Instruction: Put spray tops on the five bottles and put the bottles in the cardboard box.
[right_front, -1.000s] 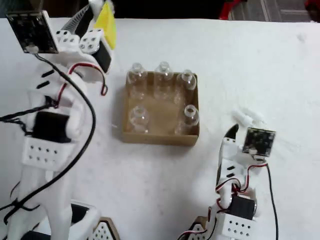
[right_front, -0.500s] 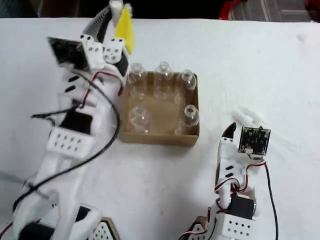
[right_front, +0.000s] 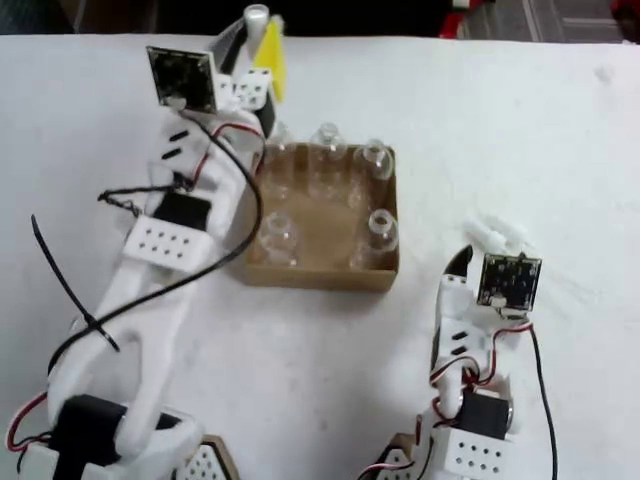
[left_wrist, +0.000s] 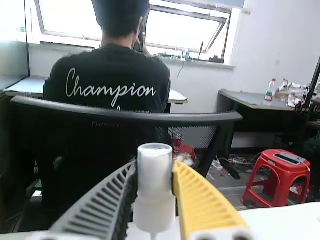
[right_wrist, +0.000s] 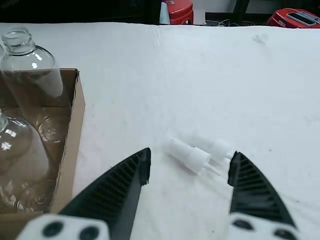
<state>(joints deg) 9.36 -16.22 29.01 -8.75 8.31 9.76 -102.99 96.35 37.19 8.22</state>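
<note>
Pinching a white plastic spray top (left_wrist: 154, 197) between its grey and yellow fingers, the left tool (left_wrist: 155, 166) hangs just beyond the far left corner of the brown cardboard box (right_front: 320, 277). Five clear glass bottles (right_front: 325, 152) stand inside the box, necks open. Over on the right, the right tool (right_wrist: 190, 154) is spread wide, and two more white spray tops (right_wrist: 192, 157) are lying on the white worktop (right_front: 500, 120) right in front of it.

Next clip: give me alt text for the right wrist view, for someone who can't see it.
The right gripper, its black fingers open, frames white spray tops lying loose on the white table. Beside them, a cardboard box holds clear bottles, one showing an open neck with no top.
</note>
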